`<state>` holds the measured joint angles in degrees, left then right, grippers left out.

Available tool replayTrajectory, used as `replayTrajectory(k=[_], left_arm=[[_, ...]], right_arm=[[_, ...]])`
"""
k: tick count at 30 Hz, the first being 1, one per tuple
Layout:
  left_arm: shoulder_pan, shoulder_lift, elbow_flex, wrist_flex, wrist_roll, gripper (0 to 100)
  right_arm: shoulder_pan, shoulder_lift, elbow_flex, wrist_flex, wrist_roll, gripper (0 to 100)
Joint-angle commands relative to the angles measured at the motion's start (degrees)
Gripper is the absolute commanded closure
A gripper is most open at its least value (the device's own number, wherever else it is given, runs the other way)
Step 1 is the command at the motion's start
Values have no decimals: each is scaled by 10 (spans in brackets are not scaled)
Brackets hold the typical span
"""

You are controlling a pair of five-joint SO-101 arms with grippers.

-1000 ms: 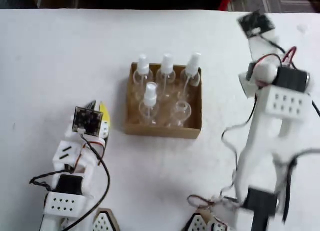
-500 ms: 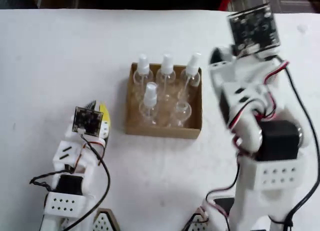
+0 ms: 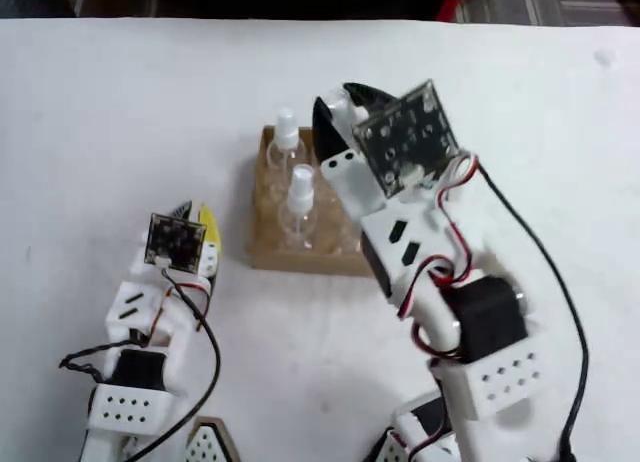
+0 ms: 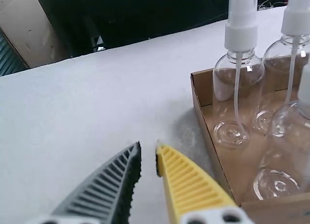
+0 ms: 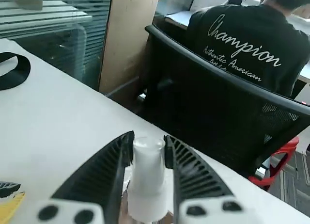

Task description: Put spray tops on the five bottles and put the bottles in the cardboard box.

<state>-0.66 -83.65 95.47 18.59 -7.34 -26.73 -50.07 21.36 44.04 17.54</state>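
1. The right fingers (image 5: pixel 104 170) pinch a white spray top (image 5: pixel 145 185), one finger on each side of it. The right arm hangs over the cardboard box (image 3: pixel 300 254).
2. I think this top already sits on a back bottle in the box, and the job now is to press or straighten it there. The arm is over that part of the box, so I cannot see that bottle well.
3. To do it well, hold the top straight up and line it up with the mouth of the bottle. Press down slowly. Do not let go until the top sits flat on the neck.
4. The bottles stand close together and look light. A bump could knock one over, so press straight down from above, not from the side.
5. The left fingers (image 4: pixel 193 185) are low over the worktop (image 3: pixel 150 102), just beside the box wall. They are almost pressed together, with a thin gap, and hold nothing. They are out of the way there.
6. The box is open on top and sits on the worktop. Clear bottles stand upright in it, like the back bottle (image 3: pixel 287 147) and the front bottle (image 3: pixel 301 207).
7. The bottles I can see well wear white tops. A thin tube runs down inside each one. The bottles have nothing else in them. I cannot count them all.
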Motion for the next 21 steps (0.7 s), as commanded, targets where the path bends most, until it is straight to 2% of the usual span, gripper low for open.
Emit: replayTrajectory(k=[1,5,8,12,16,21], left_arm=[[3,-7,-11,-12,-6,940],[1,-7,-11,-11,-6,940],[1,-7,-11,-11,-6,940],[1,-7,-11,-11,-6,940],[1,-7,-11,-12,-6,940],[2,-7,-11,-12,-6,940]], right_arm=[[15,-82,162,-247,-70,983],[47,-123,229,-318,-124,984],[88,-129,245,-319,-137,984],[129,-131,277,-319,-209,984],[151,-137,297,-318,-268,984],[150,-199,305,-285,-304,984]])
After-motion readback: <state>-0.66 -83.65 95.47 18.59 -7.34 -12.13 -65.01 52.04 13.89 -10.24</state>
